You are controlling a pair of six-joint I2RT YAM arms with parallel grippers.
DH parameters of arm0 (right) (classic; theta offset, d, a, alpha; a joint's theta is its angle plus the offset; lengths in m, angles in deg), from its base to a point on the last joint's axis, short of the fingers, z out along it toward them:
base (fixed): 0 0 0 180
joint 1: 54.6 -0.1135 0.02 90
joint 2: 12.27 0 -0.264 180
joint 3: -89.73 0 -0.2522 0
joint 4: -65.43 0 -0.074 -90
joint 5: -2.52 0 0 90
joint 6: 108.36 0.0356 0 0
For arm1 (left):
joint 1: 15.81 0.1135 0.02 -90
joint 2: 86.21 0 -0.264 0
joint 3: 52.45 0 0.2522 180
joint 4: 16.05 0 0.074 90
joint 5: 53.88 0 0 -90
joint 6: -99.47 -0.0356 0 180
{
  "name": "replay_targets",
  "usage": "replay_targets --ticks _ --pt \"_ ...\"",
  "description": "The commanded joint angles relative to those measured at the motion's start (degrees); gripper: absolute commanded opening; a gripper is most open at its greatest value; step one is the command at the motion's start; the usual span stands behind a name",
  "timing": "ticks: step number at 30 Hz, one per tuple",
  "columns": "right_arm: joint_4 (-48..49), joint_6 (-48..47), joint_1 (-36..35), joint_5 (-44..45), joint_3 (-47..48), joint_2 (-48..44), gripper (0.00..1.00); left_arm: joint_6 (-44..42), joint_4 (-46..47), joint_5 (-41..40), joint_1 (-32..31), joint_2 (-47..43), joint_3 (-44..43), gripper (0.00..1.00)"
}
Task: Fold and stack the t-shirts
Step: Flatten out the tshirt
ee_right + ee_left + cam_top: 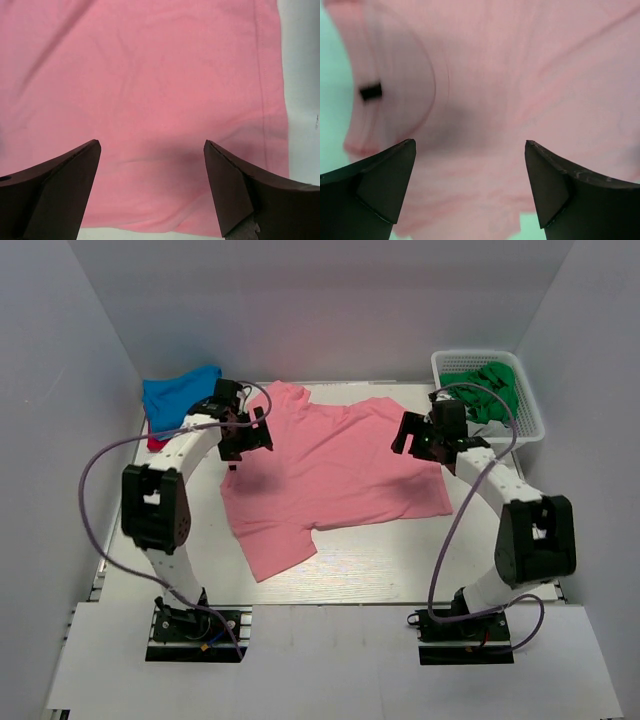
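Overhead, we see a pink t-shirt (335, 475) spread flat across the middle of the frame on a white table (400, 575). Its collar points to the upper left and one sleeve reaches toward the bottom. The left gripper (246, 436) hovers over the shirt near the collar, and the right gripper (422, 436) hovers over its right edge. In the upper left corner lies a folded blue t-shirt (180, 395), with a sliver of a red t-shirt (156, 443) peeking out beneath it. In the upper right, a white basket (525, 405) holds a green t-shirt (492, 380) and a grey one. We count five shirts, one of each colour, one basket and two grippers.

From the left wrist, pink cloth fills the frame, with a dark neck label (371, 91) at the left. The left gripper (470, 144) is spread wide and holds nothing.

From the right wrist, we see smooth pink cloth with a stitched hem (263, 75) running down the right side and bare table beyond it. The right gripper (150, 142) is likewise spread wide and empty.

We judge the shirt to be thin, light and limp, so it will sag, wrinkle and drag along the table when lifted. The best holds look like pinches at its edges, at the shoulder beside the collar and at the hem.
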Motion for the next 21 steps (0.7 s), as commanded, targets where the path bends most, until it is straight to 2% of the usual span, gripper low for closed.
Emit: replay_targets --ticks 1,5,7,11,15,21 --pt "0.8 4.5 0.3 -0.8 -5.1 -5.8 0.90 4.0 -6.8 1.1 -0.6 -10.5 5.7 1.00" --pt "1.5 6.2 1.0 -0.4 -7.9 -8.9 0.90 8.0 -13.1 5.6 -2.7 -18.9 18.6 1.00" --pt "0.2 7.0 1.3 -1.0 -7.3 -8.3 0.90 10.1 -15.6 10.7 -3.9 -25.2 25.5 1.00" --pt "-2.8 9.4 3.1 -6.5 -4.7 -5.4 0.90 15.0 -20.0 13.6 -7.9 -35.2 34.8 1.00" --pt "-1.7 9.3 4.5 -11.2 -4.5 -4.6 0.90 17.9 -21.5 14.8 -11.4 -37.8 39.3 1.00" --pt "-2.4 8.5 7.1 -5.4 -3.9 -9.1 0.90 22.1 -16.6 14.8 -16.6 -35.6 44.6 1.00"
